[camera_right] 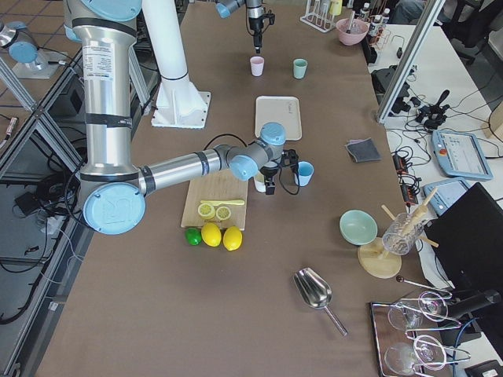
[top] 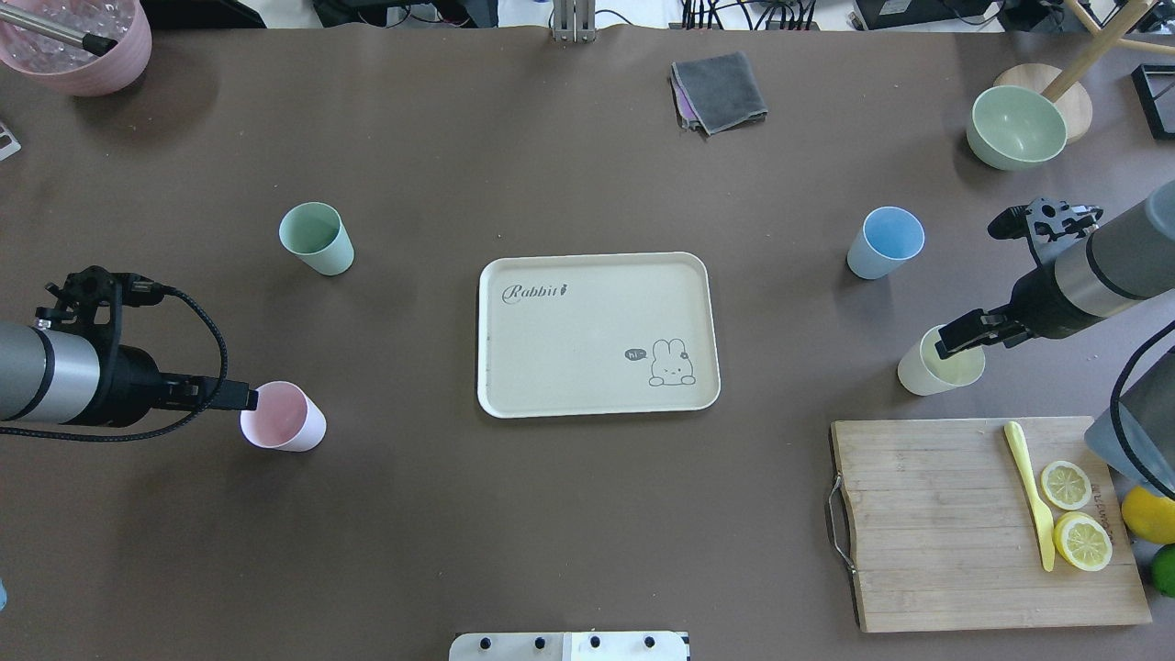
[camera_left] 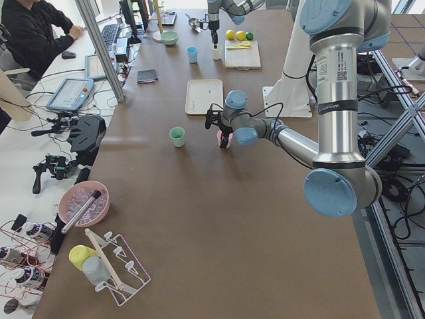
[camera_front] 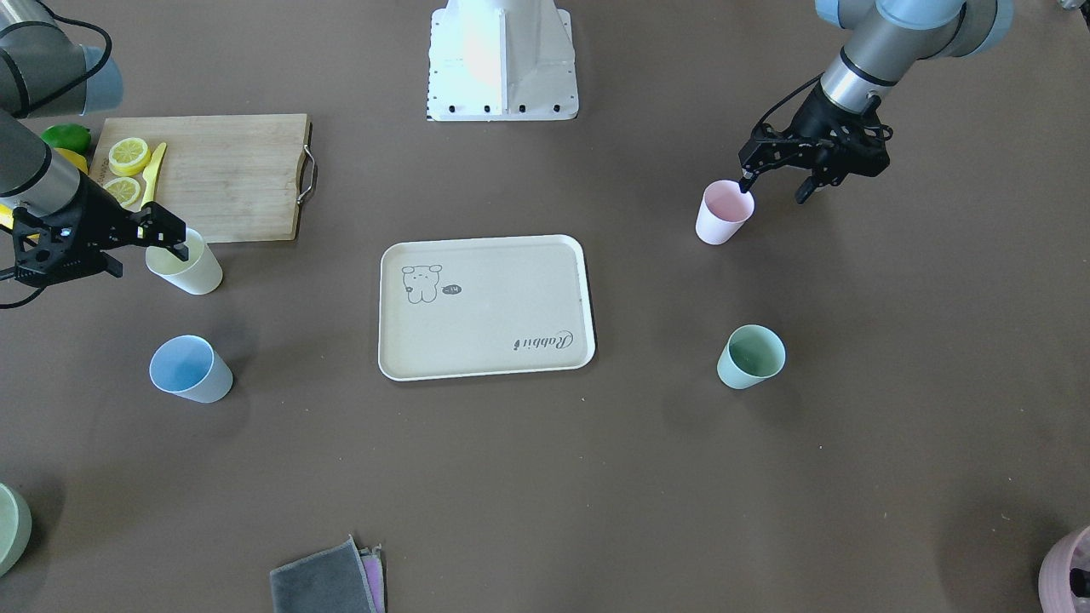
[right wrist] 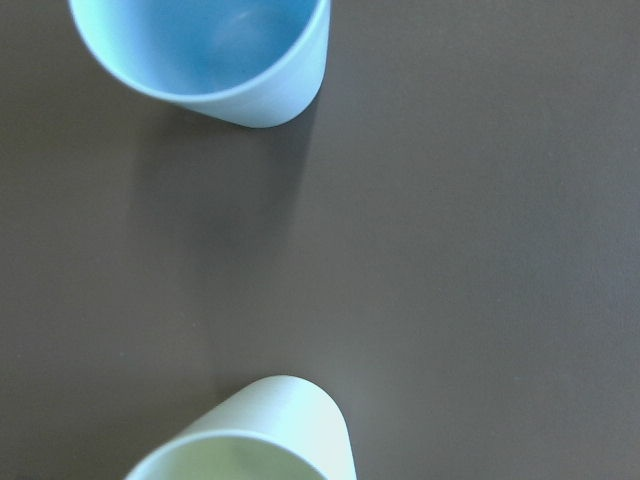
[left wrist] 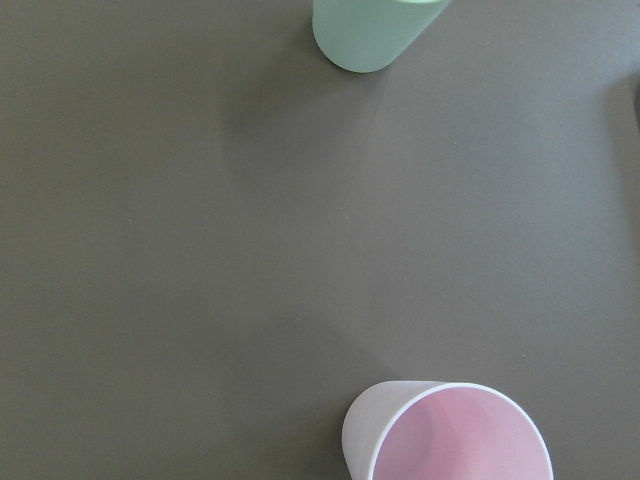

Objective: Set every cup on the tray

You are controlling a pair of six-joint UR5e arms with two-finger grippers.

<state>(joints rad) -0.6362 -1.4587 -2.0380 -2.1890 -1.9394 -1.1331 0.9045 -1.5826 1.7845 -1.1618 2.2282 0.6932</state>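
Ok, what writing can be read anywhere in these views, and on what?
"Rabbit": script in one corner of the tray.
"hi", as far as I can tell: in the speech bubble beside the tray's cartoon animal; too small to be sure.
Small mark near one end of the cutting board: too small to read.
Label on the left arm: too small to read.

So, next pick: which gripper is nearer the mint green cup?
Left. The left gripper is at the pink cup, near the mint green cup; the right gripper is across the tray at the yellow cup.
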